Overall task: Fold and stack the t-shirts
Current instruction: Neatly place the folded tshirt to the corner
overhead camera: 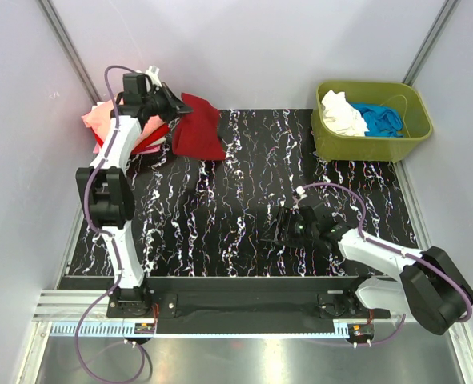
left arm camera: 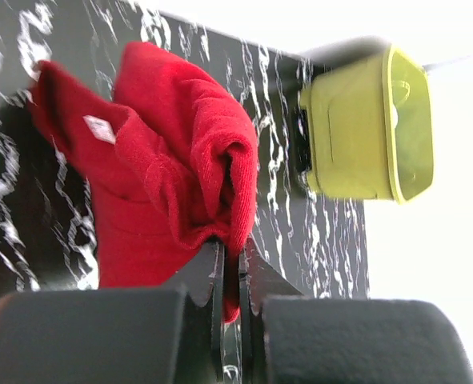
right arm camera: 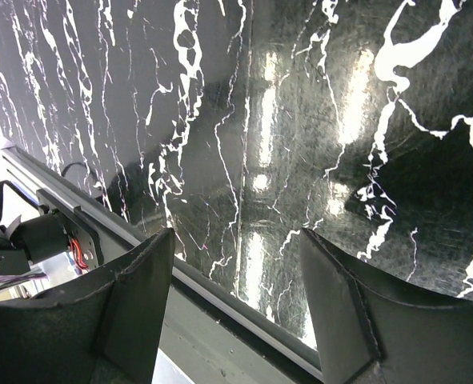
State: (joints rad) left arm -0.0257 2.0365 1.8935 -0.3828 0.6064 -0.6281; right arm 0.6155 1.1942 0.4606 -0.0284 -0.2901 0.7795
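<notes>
Dark red t-shirt (overhead camera: 198, 128), bunched, is at the far left of the table (overhead camera: 244, 184) beside the t-shirt pile (overhead camera: 100, 122), pinched in the closed left gripper (left arm camera: 230, 260). Right gripper (right arm camera: 234, 272) stands open, empty, near right.

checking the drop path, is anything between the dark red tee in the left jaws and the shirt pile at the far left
Nothing visible does. The left gripper, jaws shut, holds the dark red t-shirt right beside the shirt pile; only the left arm itself hangs over that pile.
</notes>
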